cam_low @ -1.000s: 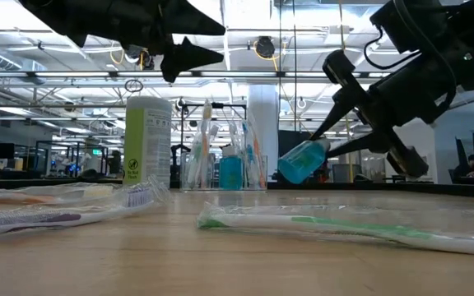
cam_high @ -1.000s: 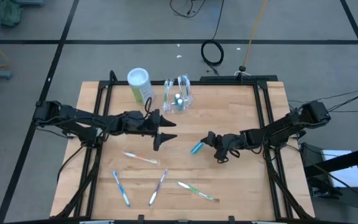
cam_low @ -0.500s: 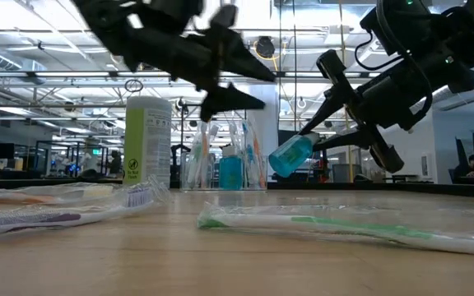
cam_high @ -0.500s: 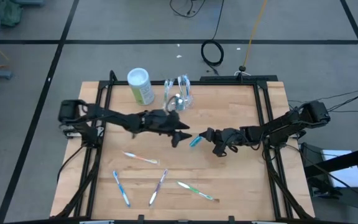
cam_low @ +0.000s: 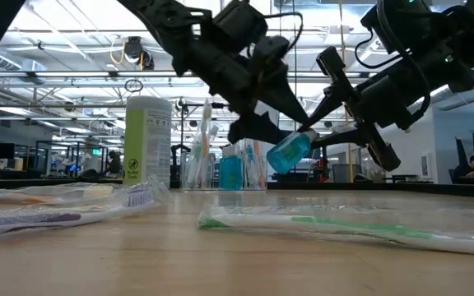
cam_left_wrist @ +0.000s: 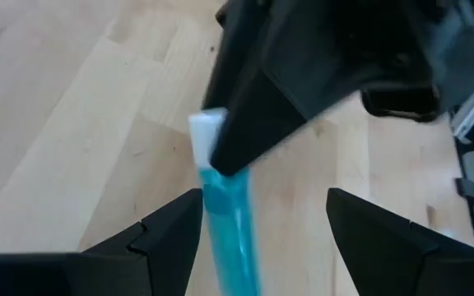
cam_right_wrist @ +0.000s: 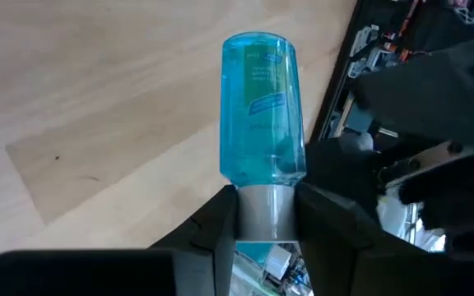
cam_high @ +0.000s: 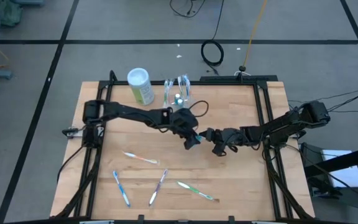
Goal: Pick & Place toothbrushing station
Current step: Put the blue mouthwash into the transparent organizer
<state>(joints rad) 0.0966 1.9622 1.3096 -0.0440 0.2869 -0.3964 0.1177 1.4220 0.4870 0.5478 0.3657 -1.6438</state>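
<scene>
Nearest the low camera, a green-and-white toothbrush [cam_low: 369, 228] lies flat across the wooden table [cam_high: 241, 180], with a purple-handled toothbrush [cam_low: 64, 212] off to one side. Above mid-table the right gripper [cam_high: 211, 137] pinches the grey cap of a small blue see-through bottle [cam_high: 195, 140]; the bottle is clear of the wood, tilted, its base aimed at the left arm. And here is the left gripper [cam_high: 190, 139], fingers spread wide either side of that bottle's base, not closed on it. The left wrist view shows the gap on both sides of the blue body [cam_left_wrist: 233, 238]; the right wrist view shows the clamp on the cap [cam_right_wrist: 266, 215] instead. Farther back, the toothbrushing station [cam_high: 179, 95], a small clear plastic compartmented holder, stands upright near the table's far edge, its long axis running roughly across the table, beside a green canister with a white lid [cam_high: 139, 85]. From overhead its contents blur; the low view shows brushes and a blue bottle standing inside [cam_low: 227, 168].
</scene>
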